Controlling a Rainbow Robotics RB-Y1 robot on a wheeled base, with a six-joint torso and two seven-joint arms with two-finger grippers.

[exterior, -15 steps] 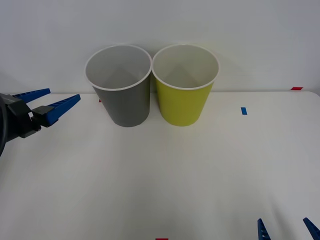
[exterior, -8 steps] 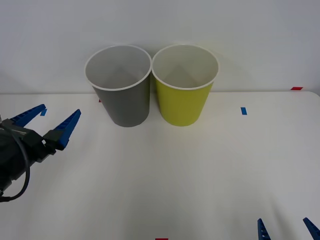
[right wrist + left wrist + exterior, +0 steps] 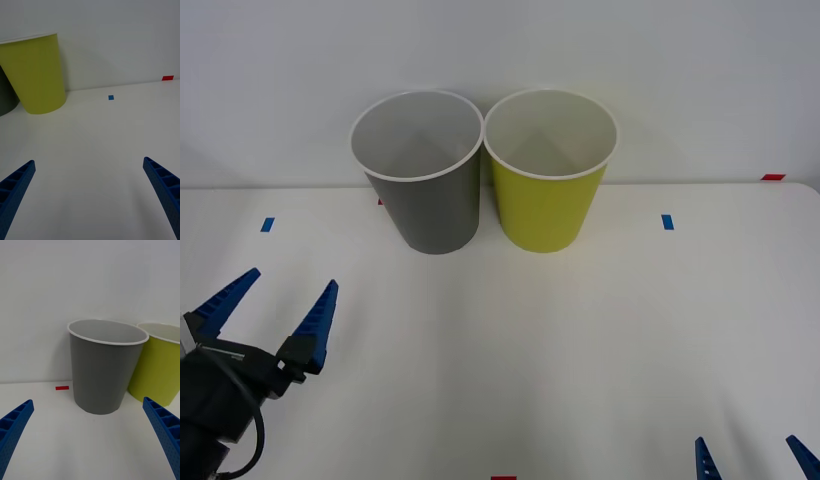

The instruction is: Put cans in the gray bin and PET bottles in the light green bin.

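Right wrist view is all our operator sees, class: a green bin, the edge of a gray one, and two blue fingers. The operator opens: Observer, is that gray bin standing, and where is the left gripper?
Observer: The gray bin stands upright to the left of the green bin, rims close together.
Operator: My right gripper hangs open over bare table. And the left?
Observer: The left gripper is open, high over the table at its near left, pointing toward the gray bin but well apart from it.
Operator: Anything inside the bins?
Observer: From above, both show white inner walls; their bottoms are hidden.
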